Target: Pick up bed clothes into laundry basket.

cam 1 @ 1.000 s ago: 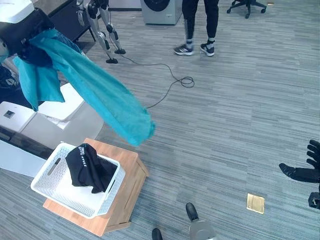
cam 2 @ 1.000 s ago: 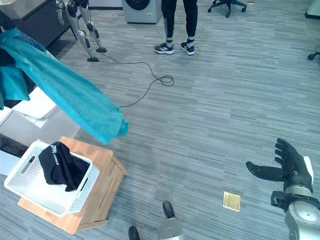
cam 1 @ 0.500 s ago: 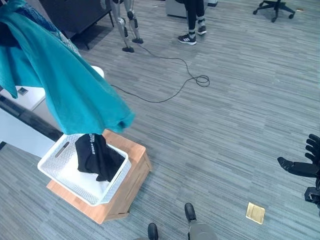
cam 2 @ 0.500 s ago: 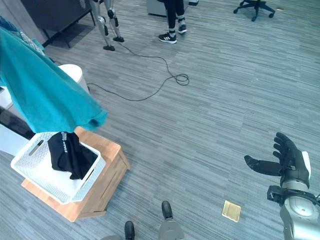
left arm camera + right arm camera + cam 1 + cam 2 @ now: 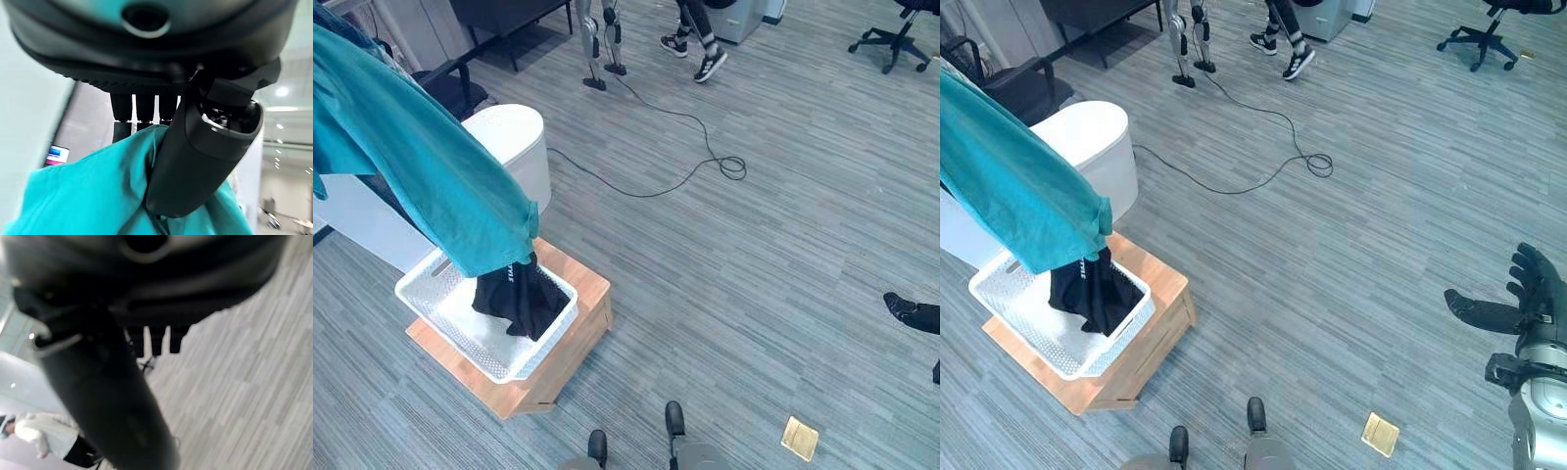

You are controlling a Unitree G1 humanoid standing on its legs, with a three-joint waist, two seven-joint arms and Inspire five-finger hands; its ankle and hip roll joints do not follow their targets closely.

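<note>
A large teal cloth (image 5: pixel 421 176) hangs from the upper left, its lower end dangling just over the white laundry basket (image 5: pixel 440 333). My left hand (image 5: pixel 195 147) is shut on the teal cloth (image 5: pixel 98 196), thumb pressed against the fabric. Inside the basket lies a black garment (image 5: pixel 521 299). The basket rests on a low wooden box (image 5: pixel 570 345). My right hand (image 5: pixel 1526 313) is held out at the far right over the floor, open and holding nothing, as the right wrist view also shows with straight fingers (image 5: pixel 156 340).
A white rounded unit (image 5: pixel 514 147) stands right behind the basket. A black chair (image 5: pixel 450 83) is further left. A black cable (image 5: pixel 705 162) loops across the floor. A person's legs (image 5: pixel 700 39) and another robot's legs (image 5: pixel 597 49) stand at the back. A brass floor plate (image 5: pixel 800 438) lies nearby.
The camera has swung, shifting the whole scene. The teal cloth's hanging end has come down from beside the basket to just over it. My right hand stays open at the right.
</note>
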